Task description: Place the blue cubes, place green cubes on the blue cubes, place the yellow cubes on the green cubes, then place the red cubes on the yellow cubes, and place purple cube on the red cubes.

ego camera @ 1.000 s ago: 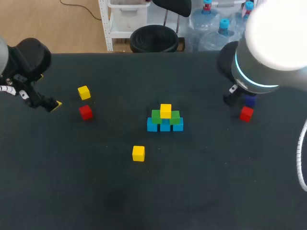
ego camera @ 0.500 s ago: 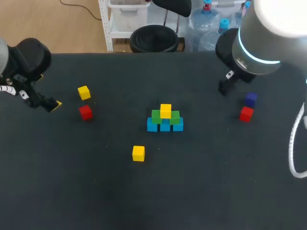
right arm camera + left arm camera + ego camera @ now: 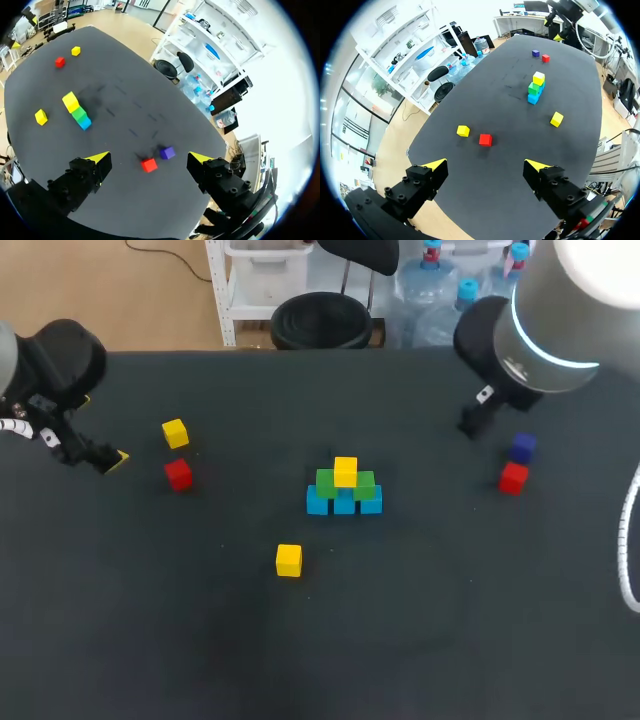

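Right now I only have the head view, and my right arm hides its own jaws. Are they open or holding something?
Observer: The right wrist view shows the right jaws open, wide apart, nothing between them.
Operator: What's ahead of them?
Observer: A red cube with the purple cube beside it, on the table out ahead, neither touched.
Operator: And the left jaws?
Observer: Open too, both tips wide apart, empty.

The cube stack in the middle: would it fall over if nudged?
The stack has a wide blue base, so it likely resists tipping; the single yellow cube on top just rests there and might slide off.
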You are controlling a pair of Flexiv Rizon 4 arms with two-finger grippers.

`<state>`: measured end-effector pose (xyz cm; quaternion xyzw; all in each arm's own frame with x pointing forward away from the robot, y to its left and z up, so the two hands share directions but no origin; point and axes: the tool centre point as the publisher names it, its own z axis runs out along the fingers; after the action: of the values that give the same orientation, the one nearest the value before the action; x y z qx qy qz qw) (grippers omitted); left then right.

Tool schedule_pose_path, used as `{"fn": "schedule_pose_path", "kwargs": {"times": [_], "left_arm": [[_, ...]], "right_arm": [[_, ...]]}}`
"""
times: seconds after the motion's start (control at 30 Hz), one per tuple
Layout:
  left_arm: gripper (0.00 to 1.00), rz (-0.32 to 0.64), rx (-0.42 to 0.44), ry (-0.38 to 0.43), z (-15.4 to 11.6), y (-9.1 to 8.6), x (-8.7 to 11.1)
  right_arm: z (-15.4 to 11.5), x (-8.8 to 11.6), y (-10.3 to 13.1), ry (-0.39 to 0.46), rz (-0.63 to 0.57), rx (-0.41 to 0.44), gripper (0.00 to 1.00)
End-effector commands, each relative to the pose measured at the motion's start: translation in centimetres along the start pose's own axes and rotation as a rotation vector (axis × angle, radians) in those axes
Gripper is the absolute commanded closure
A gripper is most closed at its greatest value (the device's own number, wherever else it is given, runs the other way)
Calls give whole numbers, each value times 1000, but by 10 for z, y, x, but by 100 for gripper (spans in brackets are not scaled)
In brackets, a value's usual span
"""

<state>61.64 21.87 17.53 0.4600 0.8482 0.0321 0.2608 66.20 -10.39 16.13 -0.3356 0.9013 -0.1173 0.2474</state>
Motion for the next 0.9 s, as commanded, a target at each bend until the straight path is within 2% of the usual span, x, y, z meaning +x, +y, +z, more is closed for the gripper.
{"fn": "schedule_pose_path", "kwargs": {"times": [0.03, 0.17, 0.27, 0.4, 0.5, 0.63, 0.77, 0.9], "left_arm": [[0, 1, 2, -3, 0, 1, 1], [0, 1, 2, -3, 0, 1, 1], [0, 1, 2, -3, 0, 1, 1], [0, 1, 2, -3, 0, 1, 1], [0, 1, 2, -3, 0, 1, 1], [0, 1, 2, -3, 0, 1, 1], [0, 1, 2, -3, 0, 1, 1], [0, 1, 2, -3, 0, 1, 1]], "right_arm": [[-10, 18, 8, -19, -9, 48, 0], [-13, 34, 18, -35, 1, 110, 0], [-5, 43, 29, -43, 2, 120, 0], [7, 46, 35, -42, 23, 137, 0], [9, 50, 34, -76, 68, 152, 0], [11, 45, 32, -76, 72, 180, 0], [12, 43, 35, -41, 61, 208, 0], [29, 55, 40, 4, 81, 209, 0]]}}
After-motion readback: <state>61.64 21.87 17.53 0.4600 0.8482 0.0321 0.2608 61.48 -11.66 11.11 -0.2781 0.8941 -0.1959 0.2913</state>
